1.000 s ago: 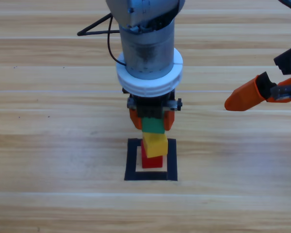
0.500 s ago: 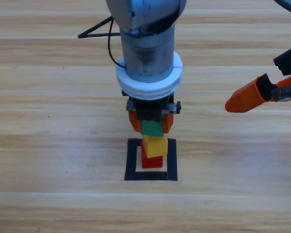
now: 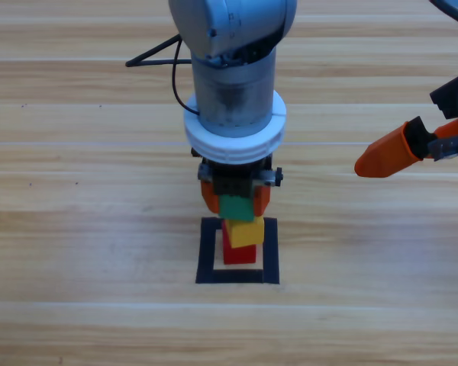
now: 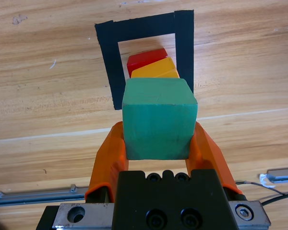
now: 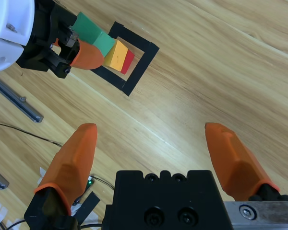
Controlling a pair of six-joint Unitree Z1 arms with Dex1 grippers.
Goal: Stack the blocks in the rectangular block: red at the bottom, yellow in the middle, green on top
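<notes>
Green (image 4: 159, 117) sits clamped in my left gripper (image 4: 158, 143), just above yellow (image 3: 245, 231) on red (image 3: 239, 252) inside the outline (image 3: 209, 252). Yellow looks skewed, so an off-centre release could topple everything.

Even, bright light on my table, no harsh glare

From above, my left arm (image 3: 233, 84) shows pale highlights on its grey shell, and only a faint, soft shadow lies on the wood (image 3: 76, 229) below it. In my left wrist view the green cube (image 4: 159, 117) is lit on top and darker on its near face, sharp enough to show its edges. My right wrist view is crisp near the orange jaws, and the table's boards look slightly bowed toward the corners
</notes>
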